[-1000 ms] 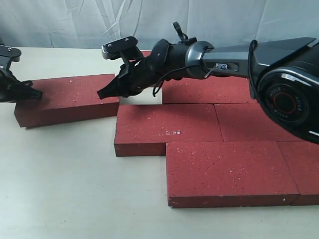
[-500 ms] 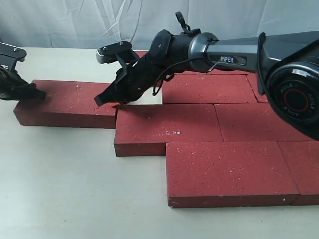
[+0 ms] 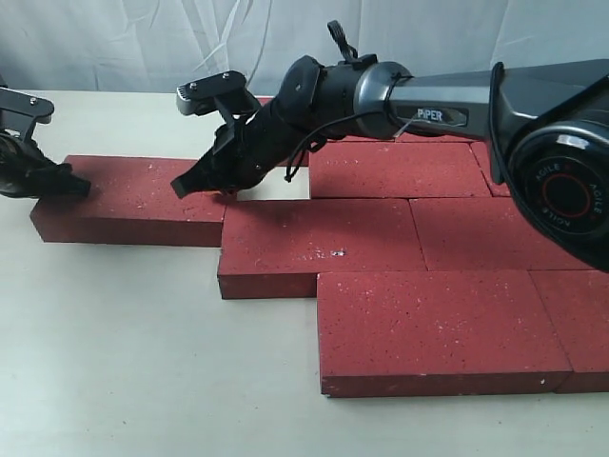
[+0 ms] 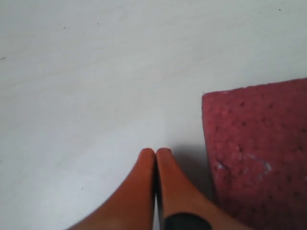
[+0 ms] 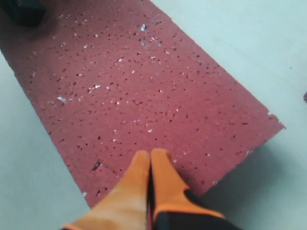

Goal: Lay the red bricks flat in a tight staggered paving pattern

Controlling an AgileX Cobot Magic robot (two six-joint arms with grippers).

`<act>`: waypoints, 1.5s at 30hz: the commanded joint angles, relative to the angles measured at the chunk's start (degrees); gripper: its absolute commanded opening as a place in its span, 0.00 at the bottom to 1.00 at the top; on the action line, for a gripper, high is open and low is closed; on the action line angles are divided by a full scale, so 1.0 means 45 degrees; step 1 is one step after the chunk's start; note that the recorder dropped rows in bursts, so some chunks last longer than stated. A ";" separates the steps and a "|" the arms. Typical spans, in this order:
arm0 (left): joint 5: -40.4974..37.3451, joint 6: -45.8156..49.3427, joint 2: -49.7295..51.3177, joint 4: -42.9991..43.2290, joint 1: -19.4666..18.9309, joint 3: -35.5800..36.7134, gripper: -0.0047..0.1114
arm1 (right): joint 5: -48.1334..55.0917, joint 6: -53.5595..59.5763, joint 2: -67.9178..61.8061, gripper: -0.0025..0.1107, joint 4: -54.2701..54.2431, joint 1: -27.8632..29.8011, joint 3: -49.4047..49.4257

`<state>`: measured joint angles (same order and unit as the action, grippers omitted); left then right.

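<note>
Several red bricks lie flat in staggered rows at the right, among them one in the back row (image 3: 400,169), one in the middle row (image 3: 319,243) and one in the front row (image 3: 438,328). A loose red brick (image 3: 133,200) lies to their left, its right end against the middle-row brick. My right gripper (image 3: 181,187) is shut, its orange fingertips (image 5: 151,155) resting on that brick's top (image 5: 134,91) near one end. At the brick's far left end my left gripper (image 3: 82,188) is also shut, its tips (image 4: 156,152) over the table beside the brick's corner (image 4: 259,158).
More red bricks (image 3: 485,233) (image 3: 580,328) continue the rows to the right edge. The pale tabletop (image 3: 143,362) stretches in front and to the left. A grey cloth backdrop (image 3: 143,43) hangs behind the table. The right arm (image 3: 428,105) reaches across over the back row.
The loose brick has swung from a tilted lie to parallel with the rows. Both shut grippers stayed at its ends, the right one shifting a little left, the left one slightly right.
</note>
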<state>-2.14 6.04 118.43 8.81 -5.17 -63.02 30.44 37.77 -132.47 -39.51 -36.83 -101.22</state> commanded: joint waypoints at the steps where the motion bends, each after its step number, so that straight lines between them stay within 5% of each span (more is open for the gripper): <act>1: -0.1008 -0.0249 -0.0568 -0.0102 -0.0164 -0.0003 0.04 | 0.0535 -0.0099 0.0142 0.01 0.0135 0.0026 0.0051; 17: -0.2110 -0.0297 -0.0778 -0.0713 -0.0221 -0.0003 0.04 | 0.3778 -0.0075 0.0455 0.01 -0.0043 -0.0516 0.0051; 45: -0.0260 -0.0214 -0.0144 -0.1295 -0.0221 -0.0003 0.04 | 0.0779 -0.2240 -0.0219 0.01 0.2434 -0.0860 0.0051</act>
<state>-4.90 5.15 117.05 3.79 -5.99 -63.02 35.62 28.60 -133.61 -29.49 -40.88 -101.22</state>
